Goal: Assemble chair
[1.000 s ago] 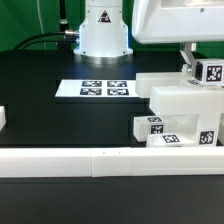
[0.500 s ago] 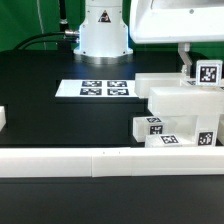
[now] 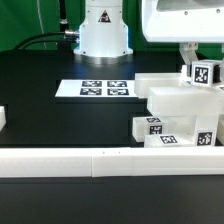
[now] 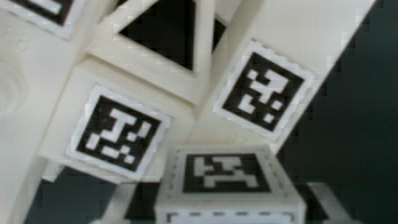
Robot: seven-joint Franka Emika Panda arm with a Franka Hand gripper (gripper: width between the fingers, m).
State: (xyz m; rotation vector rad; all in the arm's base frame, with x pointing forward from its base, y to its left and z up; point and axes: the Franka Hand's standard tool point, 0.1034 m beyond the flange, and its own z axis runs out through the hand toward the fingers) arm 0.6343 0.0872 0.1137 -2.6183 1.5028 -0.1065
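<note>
My gripper hangs at the exterior view's upper right, shut on a short square white post whose tag faces the camera, slightly turned. It holds the post seated on a stack of white chair pieces. In the wrist view the tagged post sits between my fingers, the gripper closed on its sides. Beyond it stands the X-braced frame with two tagged faces. More short tagged posts lie in front of the stack.
The marker board lies in the middle before the robot base. A long low white rail runs along the front. A small white piece shows at the exterior view's left edge.
The held post has shifted slightly toward the exterior view's left and turned about its upright axis. The hand's body has moved slightly right. The stack has shifted very slightly left.
</note>
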